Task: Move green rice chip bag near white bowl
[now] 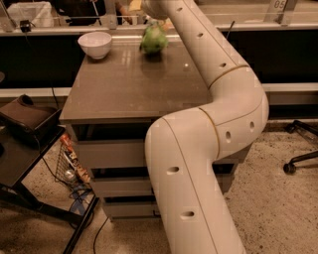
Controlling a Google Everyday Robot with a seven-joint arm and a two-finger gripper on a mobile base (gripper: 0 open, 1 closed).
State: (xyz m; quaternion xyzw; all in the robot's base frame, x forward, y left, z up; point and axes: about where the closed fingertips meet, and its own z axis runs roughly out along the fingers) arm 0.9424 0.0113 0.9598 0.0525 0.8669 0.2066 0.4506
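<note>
Here the green rice chip bag [153, 38] is to the right of the white bowl [95, 43], apart from it, on or just over the table [134, 84]; which one is unclear. The gripper [150, 10] is above and right of the bowl, directly over the bag; it has let go

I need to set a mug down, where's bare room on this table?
Bare: the near half of the table, from the front edge up to the white bowl at the far left corner and the green rice chip bag at the far middle; a gap between those two. Crowded: the far right, where the arm crosses, with the gripper above the bag.
</note>
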